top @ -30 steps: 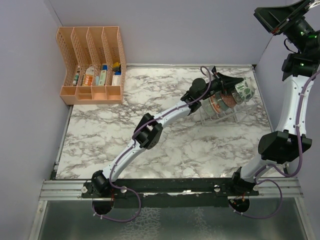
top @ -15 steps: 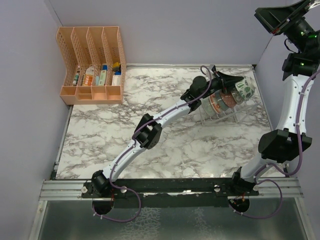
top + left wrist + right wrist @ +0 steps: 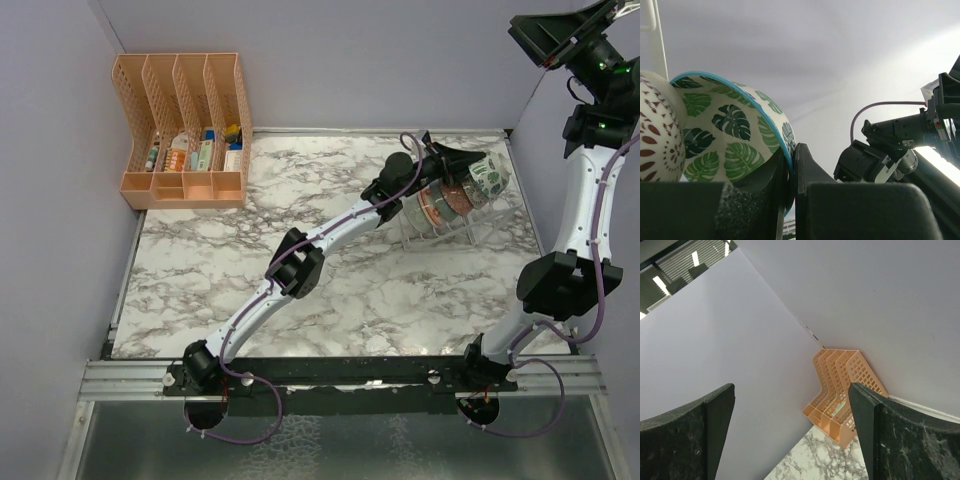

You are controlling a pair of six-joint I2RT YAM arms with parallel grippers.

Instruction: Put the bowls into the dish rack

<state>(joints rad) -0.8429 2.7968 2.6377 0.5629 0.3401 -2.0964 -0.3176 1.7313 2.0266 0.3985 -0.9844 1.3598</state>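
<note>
Left wrist | left gripper (image 3: 791,157) pinches green-leaf bowl (image 3: 725,130) — on edge (mouth facing the camera) | right gripper (image 3: 792,410) wide

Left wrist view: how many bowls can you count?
2. The green-leaf bowl, rim between the left fingers; a red-patterned bowl beside it at the left edge. Others may be hidden.

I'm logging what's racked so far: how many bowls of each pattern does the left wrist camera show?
green-leaf bowl: 1
red-patterned white bowl: 1
Total: 2
</note>
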